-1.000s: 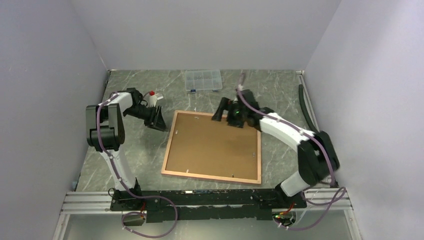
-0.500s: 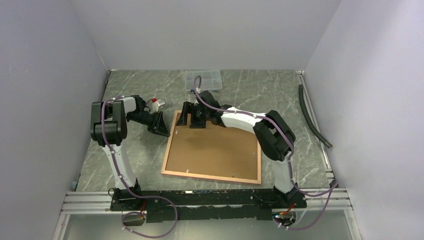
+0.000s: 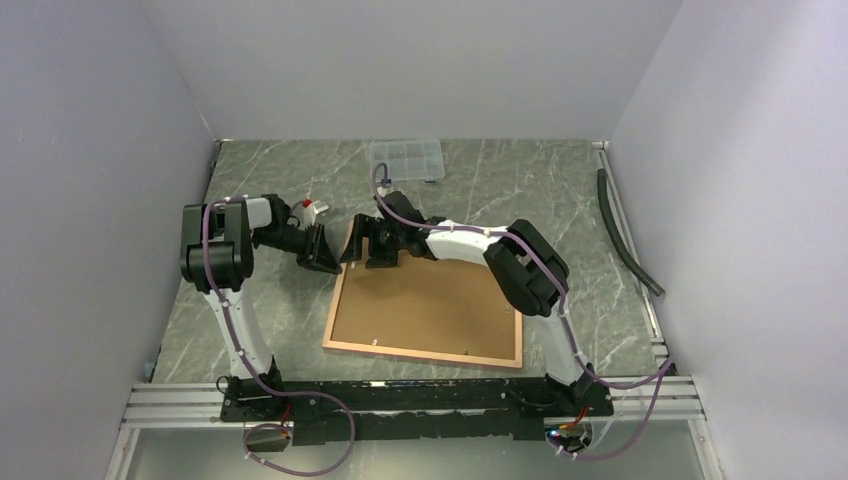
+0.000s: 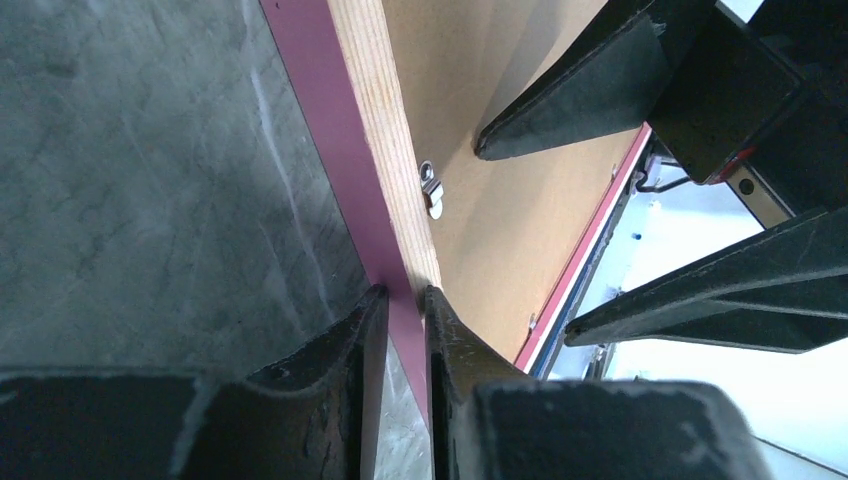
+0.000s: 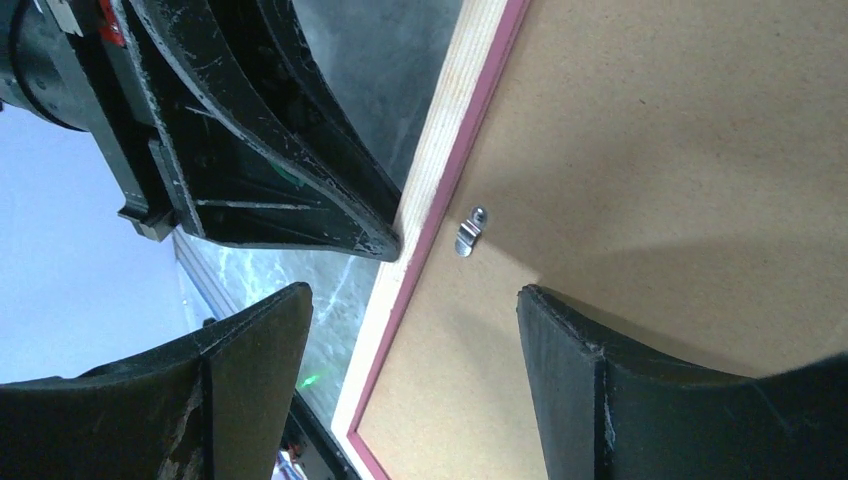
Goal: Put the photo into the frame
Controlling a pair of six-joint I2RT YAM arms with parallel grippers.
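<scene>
The frame (image 3: 420, 352) lies back-up on the table, with its brown backing board (image 3: 430, 300) showing. The photo is out of view. My left gripper (image 3: 325, 250) is at the frame's left rail near the far corner. In the left wrist view the gripper (image 4: 404, 292) is shut on the frame's pink-and-wood rail (image 4: 330, 110). My right gripper (image 3: 372, 250) hovers open just inside that same corner. In the right wrist view the gripper (image 5: 412, 295) straddles the rail (image 5: 440, 170), one finger over the table and the other over the board. A small metal clip (image 5: 468, 232) lies just beyond the fingertips.
A clear compartment box (image 3: 406, 160) sits at the back of the table. A small white fitting with a red tip sits on the left wrist. A black hose (image 3: 625, 235) lies along the right wall. Grey walls close in on three sides.
The right arm swung left along the frame's far edge to its far-left corner, its jaws narrowing slightly. The left gripper moved right to the frame's left rail and closed on it.
</scene>
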